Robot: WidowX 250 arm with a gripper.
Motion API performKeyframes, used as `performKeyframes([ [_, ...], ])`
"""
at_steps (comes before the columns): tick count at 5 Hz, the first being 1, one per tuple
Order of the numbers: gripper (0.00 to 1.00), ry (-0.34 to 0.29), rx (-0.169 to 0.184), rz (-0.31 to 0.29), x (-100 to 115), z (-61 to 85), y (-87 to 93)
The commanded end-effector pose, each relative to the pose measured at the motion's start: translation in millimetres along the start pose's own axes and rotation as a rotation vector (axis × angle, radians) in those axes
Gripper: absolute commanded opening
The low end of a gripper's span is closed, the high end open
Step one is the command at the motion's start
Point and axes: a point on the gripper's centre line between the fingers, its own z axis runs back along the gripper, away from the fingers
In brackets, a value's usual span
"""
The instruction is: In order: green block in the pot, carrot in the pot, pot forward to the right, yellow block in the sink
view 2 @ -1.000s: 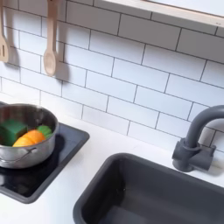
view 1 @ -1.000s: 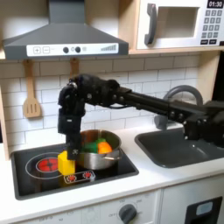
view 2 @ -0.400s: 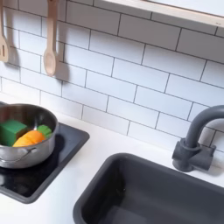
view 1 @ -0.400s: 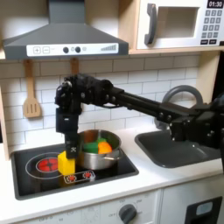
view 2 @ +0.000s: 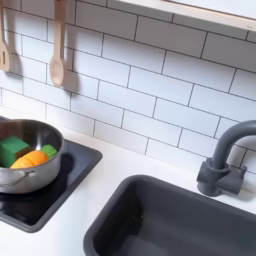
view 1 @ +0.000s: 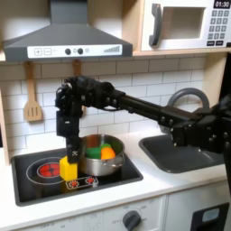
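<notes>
In the first exterior view my gripper (view 1: 70,152) hangs directly above the yellow block (view 1: 69,168), which stands on the black stovetop (view 1: 36,171) left of the pot. Its fingers point down, spread about as wide as the block, with nothing between them. The silver pot (view 1: 94,162) sits on the stovetop with the green block (view 1: 106,142) and the carrot (view 1: 108,152) inside. In the second exterior view the pot (view 2: 28,175) holds the green block (view 2: 12,150) and the carrot (view 2: 33,158). The dark grey sink (view 1: 185,153) (view 2: 120,215) lies to the right in both exterior views.
An arched faucet (view 1: 185,97) (view 2: 225,160) stands behind the sink. Wooden utensils (view 1: 32,106) (view 2: 57,60) hang on the tiled wall. A range hood (view 1: 68,41) overhangs the stove and a microwave (view 1: 185,23) sits high on the right. White counter separates stove and sink.
My gripper has shifted slightly left in the first exterior view and now hangs over the yellow block. The pot, the green block and the carrot have shifted slightly left in the second exterior view.
</notes>
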Motion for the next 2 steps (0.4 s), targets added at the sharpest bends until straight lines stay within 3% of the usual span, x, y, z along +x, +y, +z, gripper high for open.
performKeyframes([
  [1, 1.0, 0.012, -0.011, -0.005, -4.9, 2.4, 1.3],
  [2, 1.0, 0.013, -0.024, -0.003, -5.5, 3.2, 0.1],
])
